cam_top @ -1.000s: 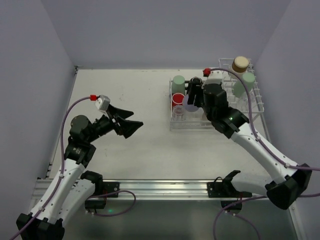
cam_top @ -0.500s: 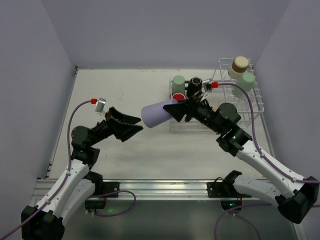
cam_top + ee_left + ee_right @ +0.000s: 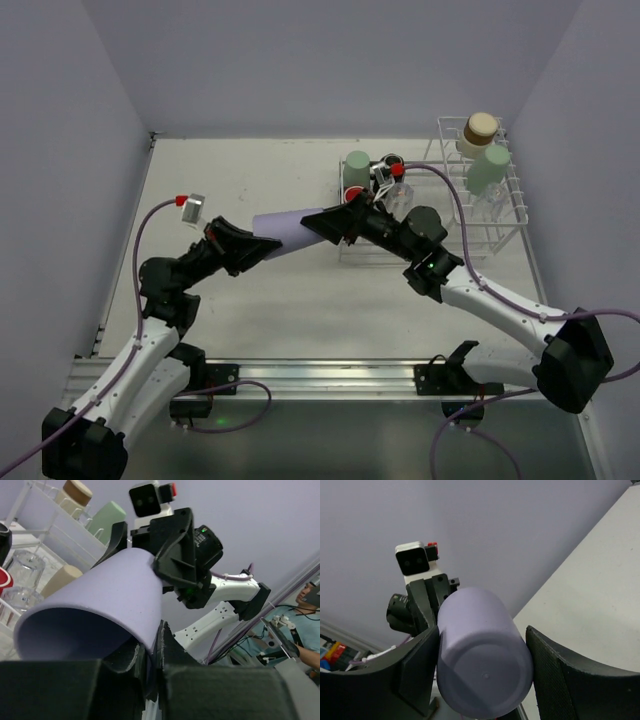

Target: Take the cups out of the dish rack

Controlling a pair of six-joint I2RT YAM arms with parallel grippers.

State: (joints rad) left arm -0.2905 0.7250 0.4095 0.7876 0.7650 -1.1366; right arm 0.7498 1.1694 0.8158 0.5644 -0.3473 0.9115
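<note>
1. The left arm (image 3: pixel 150 350) and right arm (image 3: pixel 500 305) have smooth white shell links joined by rounded matte black joint housings; a small green light (image 3: pixel 432 268) glows on the right arm's black forearm housing.
2. A lilac cable (image 3: pixel 140 240) loops free along each arm; each ends near a red cap at the wrist.
3. Each wrist carries a small white camera box (image 3: pixel 412 560) with two dark lenses.
4. The left gripper (image 3: pixel 268 248) and right gripper (image 3: pixel 322 228) are black and wedge-shaped; the right one's pads (image 3: pixel 570 680) are finely stippled.
5. Black base clamps (image 3: pixel 445 375) sit on a silver rail (image 3: pixel 320 375) at the counter's near edge.
</note>
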